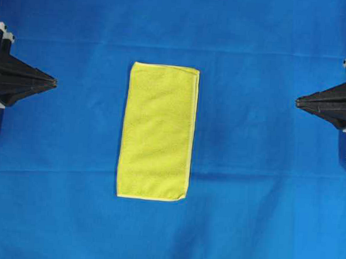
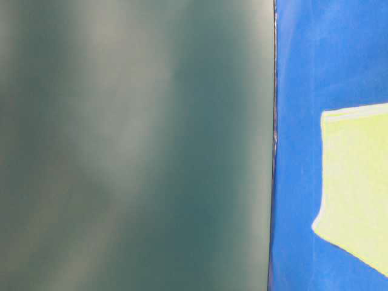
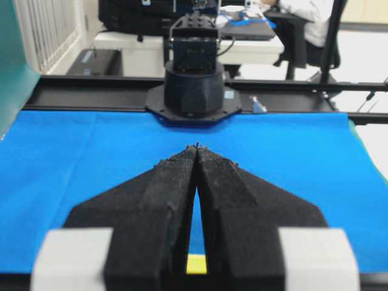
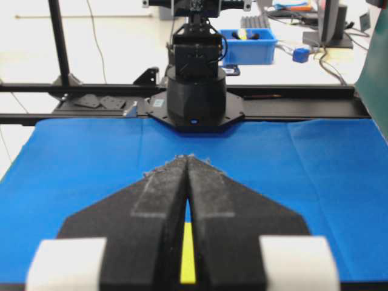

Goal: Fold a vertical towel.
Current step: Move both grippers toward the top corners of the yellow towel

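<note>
Nearest me, my left gripper [image 1: 53, 83] and my right gripper [image 1: 298, 102] both have their black jaws pressed together, holding nothing, parked at opposite edges of the counter. Between them, well apart from each, the small bright yellow terry towel [image 1: 158, 131] lies flat on the large blue cloth [image 1: 263, 188], long side running away from me. I judge the main risk is pinching the blue cloth along with a towel corner, dragging both and skewing the fold.

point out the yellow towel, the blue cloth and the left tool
yellow towel [image 1: 157, 131], overhead view, middle of its top face
blue cloth [image 1: 272, 47], overhead view, bare patch upper right
left tool [image 1: 54, 83], overhead view, closed tips
</note>
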Controlling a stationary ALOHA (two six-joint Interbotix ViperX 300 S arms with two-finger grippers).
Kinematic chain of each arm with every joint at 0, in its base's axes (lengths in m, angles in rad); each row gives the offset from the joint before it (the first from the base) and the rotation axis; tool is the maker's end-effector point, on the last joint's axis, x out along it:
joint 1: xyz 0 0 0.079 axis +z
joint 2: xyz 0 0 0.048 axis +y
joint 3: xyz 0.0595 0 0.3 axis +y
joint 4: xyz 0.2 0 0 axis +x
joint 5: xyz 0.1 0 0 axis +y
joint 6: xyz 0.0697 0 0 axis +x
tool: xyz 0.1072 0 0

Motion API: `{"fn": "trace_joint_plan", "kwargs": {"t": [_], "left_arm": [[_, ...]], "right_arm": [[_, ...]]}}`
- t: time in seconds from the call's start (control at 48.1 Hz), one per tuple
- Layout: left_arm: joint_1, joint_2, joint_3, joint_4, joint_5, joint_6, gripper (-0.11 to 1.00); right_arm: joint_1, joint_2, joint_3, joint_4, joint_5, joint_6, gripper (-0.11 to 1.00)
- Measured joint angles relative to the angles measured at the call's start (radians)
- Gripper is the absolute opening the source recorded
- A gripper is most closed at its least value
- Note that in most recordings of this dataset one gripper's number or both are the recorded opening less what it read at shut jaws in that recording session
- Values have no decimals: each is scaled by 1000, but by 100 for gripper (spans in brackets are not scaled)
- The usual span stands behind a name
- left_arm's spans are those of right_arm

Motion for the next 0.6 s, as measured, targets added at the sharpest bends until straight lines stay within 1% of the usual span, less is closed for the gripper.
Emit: {"fn": "trace_joint_plan", "kwargs": {"t": [0.042,0.104,0.145,0.229,0.353,0.561,0.602], "left_arm": [[0,0,-2,-8,5,-8,0],[-2,5,-5,-37,15,-43,0],[-2,9,-5,-44,20,-48,0],[11,29,-5,-46,26,-51,0],[51,98,-5,-48,25,-61,0],[127,261,-12,-46,11,-98,1],[143,305,-20,-48,2,-107,3]], "right_arm": [[-2,2,0,2,0,2,0],[-2,17,-12,14,9,11,0],[-5,31,-25,21,26,20,0],[-32,80,-57,31,60,37,0],[-89,173,-95,35,92,55,0],[-169,370,-161,35,100,55,0],[-189,417,-175,35,103,55,1]]}}
